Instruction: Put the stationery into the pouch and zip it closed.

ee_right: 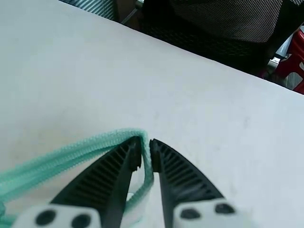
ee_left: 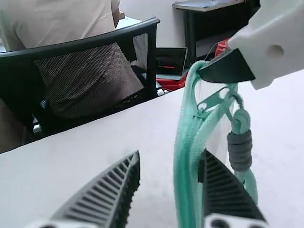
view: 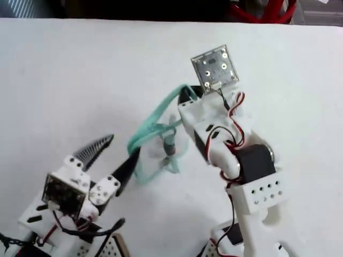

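From the high view, my right end effector (view: 187, 95) has its jaws pinched onto the teal zip edge of the pouch (view: 153, 119), lifting that end off the surface (view: 80, 69); the pouch sags from it towards my left end effector (view: 125, 145), which stands wide open and holds nothing; I judge the pouch light, limp and thin-walled, so it will fold and swing rather than keep a shape, and the stiffer zip band is the sound place to grip; the clear body is hard to trace against the white, and I cannot tell whether any stationery is inside. In the left wrist view, the left end effector (ee_left: 170, 159) gapes with the zip band of the pouch (ee_left: 185, 199) running up between its jaws, close against one of them; beyond it the right end effector (ee_left: 206, 71) clamps the top of the band, and a grey coiled pull (ee_left: 239, 149) hangs just below that grip; I would take that pull for zipping; whether the zip is open I cannot make out. In the right wrist view, the right end effector (ee_right: 145, 141) is almost closed, the pouch (ee_right: 71, 154) edge nipped at its tips; the rest is cut off.
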